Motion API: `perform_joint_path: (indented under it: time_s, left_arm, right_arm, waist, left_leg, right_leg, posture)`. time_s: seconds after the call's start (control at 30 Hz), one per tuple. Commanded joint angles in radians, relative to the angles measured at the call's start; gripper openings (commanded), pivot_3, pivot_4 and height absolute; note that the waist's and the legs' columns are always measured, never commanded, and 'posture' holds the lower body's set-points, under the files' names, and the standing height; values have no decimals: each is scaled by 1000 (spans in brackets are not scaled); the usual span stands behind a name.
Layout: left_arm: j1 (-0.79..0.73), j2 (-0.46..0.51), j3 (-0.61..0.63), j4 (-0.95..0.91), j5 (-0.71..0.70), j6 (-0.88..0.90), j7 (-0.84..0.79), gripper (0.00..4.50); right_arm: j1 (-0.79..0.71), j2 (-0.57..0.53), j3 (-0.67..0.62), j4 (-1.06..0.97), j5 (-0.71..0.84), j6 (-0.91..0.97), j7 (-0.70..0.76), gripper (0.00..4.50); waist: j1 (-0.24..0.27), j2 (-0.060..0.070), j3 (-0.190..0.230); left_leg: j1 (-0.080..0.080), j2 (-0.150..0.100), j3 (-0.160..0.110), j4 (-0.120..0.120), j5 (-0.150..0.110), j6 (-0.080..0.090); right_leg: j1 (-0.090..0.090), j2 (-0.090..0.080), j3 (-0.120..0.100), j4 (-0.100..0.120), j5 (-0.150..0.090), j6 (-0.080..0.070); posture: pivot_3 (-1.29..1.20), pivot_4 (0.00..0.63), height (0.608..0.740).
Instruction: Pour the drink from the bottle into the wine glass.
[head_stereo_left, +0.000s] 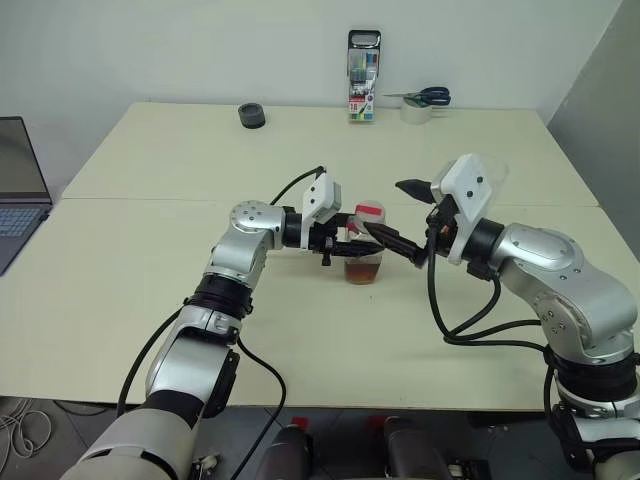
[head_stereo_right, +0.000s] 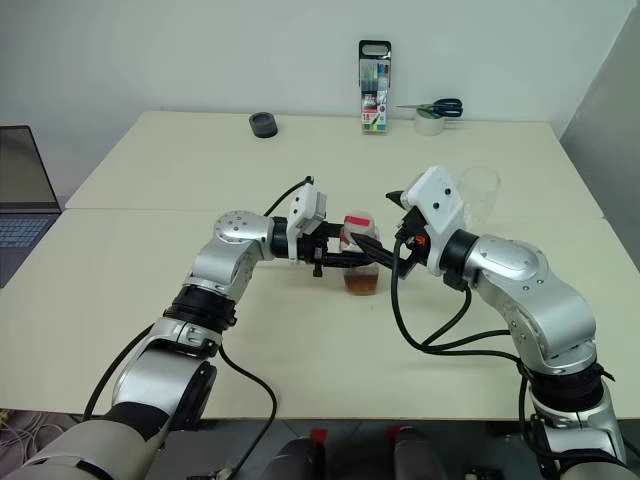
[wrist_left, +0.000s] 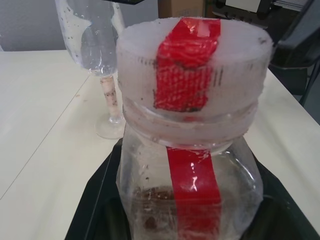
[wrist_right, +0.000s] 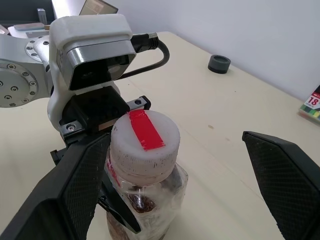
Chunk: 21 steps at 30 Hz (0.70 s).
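The bottle (head_stereo_left: 364, 252) stands upright at the table's middle. It is clear plastic with a white cap (wrist_right: 145, 142) and a red strip running over the cap and down the side. The amber drink (head_stereo_right: 362, 283) fills its lowest part. My left gripper (head_stereo_left: 345, 245) comes in from the left and is shut on the bottle's body, its fingers (wrist_left: 95, 215) on either side. My right gripper (wrist_right: 175, 140) is open, with one finger on each side of the cap and not touching it. The wine glass (head_stereo_right: 480, 195) stands empty behind my right wrist, and its stem and bowl (wrist_left: 97, 45) appear past the bottle.
At the table's far edge stand a marker pack (head_stereo_left: 363, 90), scissors lying on a tape roll (head_stereo_left: 420, 100) and a small black round thing (head_stereo_left: 252, 116). A laptop (head_stereo_left: 15, 190) sits at the left edge. A seam crosses the table behind the bottle.
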Motion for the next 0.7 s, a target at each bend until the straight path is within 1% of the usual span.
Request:
perform_joint_path:
  time_s: [0.03,0.7]
  left_arm:
    - [-6,3,18,-24,-15,-21,-5,1849]
    - [-6,4,18,-20,-14,-27,-7,1849]
  right_arm:
    - [1,-13,-36,-32,3,-6,-8,4500]
    - [6,-29,-40,-35,10,-8,-1,4500]
  waist:
    - [0,0,0]
    - [0,0,0]
  left_leg:
    - [0,0,0,0,0,0]
    - [0,0,0,0,0,0]
  right_leg:
    - [0,0,0,0,0,0]
    - [0,0,0,0,0,0]
  posture:
    - [0,150,740]
    - [0,150,740]
